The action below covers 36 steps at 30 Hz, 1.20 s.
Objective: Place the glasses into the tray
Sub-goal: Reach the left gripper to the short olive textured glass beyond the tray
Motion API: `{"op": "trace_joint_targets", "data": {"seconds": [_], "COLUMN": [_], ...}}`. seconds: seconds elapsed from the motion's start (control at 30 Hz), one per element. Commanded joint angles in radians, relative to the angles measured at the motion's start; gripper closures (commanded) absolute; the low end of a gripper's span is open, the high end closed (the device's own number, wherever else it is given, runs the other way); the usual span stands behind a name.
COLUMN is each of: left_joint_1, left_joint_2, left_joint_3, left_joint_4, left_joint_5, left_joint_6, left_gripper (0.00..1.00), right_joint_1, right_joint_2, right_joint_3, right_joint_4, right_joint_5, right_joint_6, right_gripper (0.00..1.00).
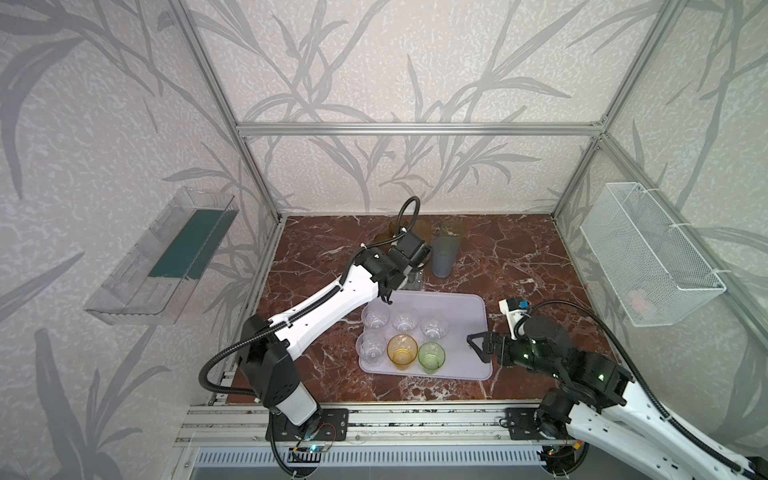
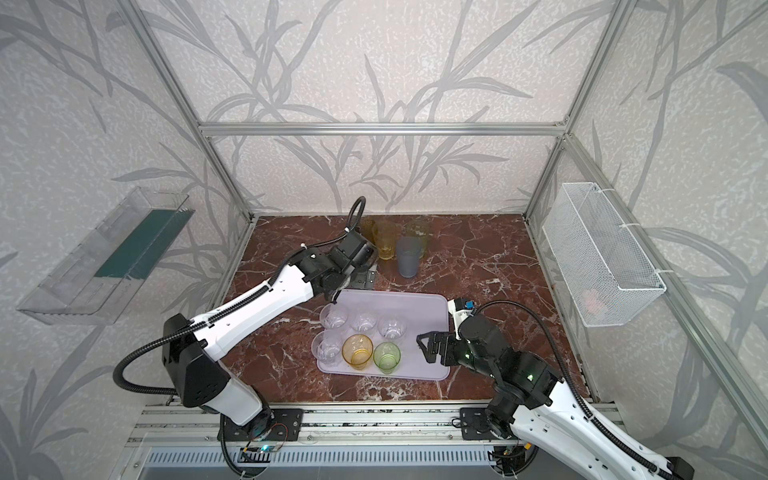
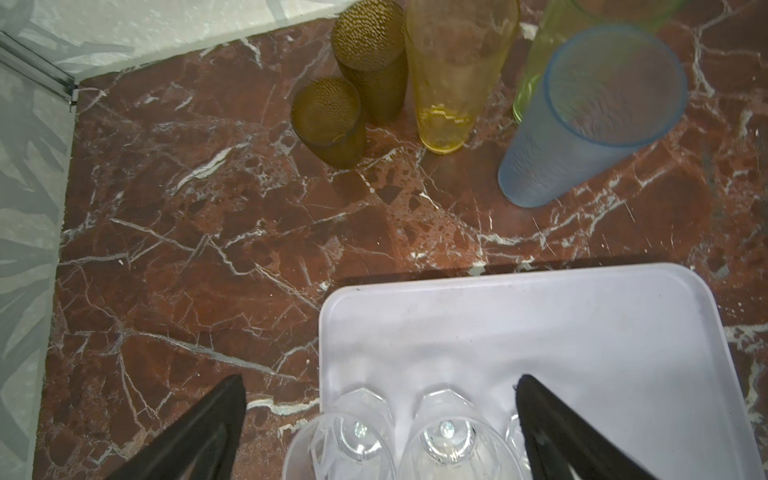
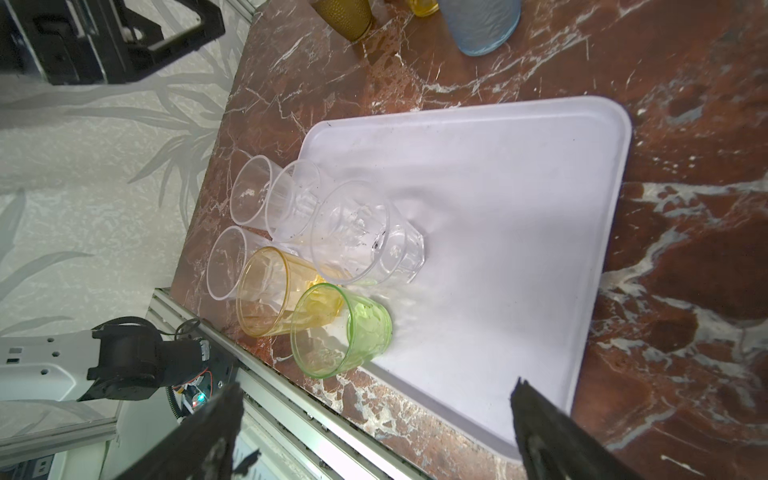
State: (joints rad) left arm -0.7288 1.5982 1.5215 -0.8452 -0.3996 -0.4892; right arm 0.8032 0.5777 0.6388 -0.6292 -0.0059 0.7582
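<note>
Left end effector (image 3: 380, 380) and right end effector (image 4: 376, 384) gape empty; the tall blue-grey tumbler (image 3: 590, 120) looks light and slick, so pinch across its middle

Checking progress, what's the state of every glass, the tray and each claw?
Tray: on table, holding six glasses.
Clear glasses: four, upright in tray.
Short amber glass: upright in tray.
Short green glass: upright in tray.
Blue-grey glass: upright on table.
Tall amber glass: upright on table.
Tall green glass: upright on table.
Olive-brown glasses: two, upright on table.
Left claw: open, empty.
Right claw: open, empty.
</note>
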Motion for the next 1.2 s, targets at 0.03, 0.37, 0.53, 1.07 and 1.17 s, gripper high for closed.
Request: {"op": "trace_joint_targets", "data": {"seconds": [0.03,0.37,0.53,1.07,1.17], "left_joint_1": [0.079,0.253,0.359,0.656,0.68], "left_joint_2": [-0.049,-0.023,-0.042,0.056,0.098], "left_joint_3": [-0.015,-0.016,-0.079,-0.122,-0.112], "left_joint_4": [0.082,0.252,0.332,0.531,0.567], "left_joint_5": [0.004,0.159,0.292,0.687,0.747], "left_joint_6": [0.037,0.037,0.009,-0.023,-0.05], "left_gripper": [0.01,0.01,0.01,0.01,0.01], "right_joint_1": [-0.015,-0.065,-0.081,-0.137,-0.141], "right_joint_2": [0.022,-0.001,0.014,0.07,0.041], "right_joint_3": [0.067,0.113,0.102,0.061,0.031], "right_joint_4": [-0.057,-0.137,-0.071,0.102,0.117], "right_joint_5": [0.046,0.03,0.019,0.112,0.142], "right_joint_6": [-0.049,-0.041,-0.005,0.098,0.124], "right_gripper": [0.01,0.01,0.01,0.01,0.01]}}
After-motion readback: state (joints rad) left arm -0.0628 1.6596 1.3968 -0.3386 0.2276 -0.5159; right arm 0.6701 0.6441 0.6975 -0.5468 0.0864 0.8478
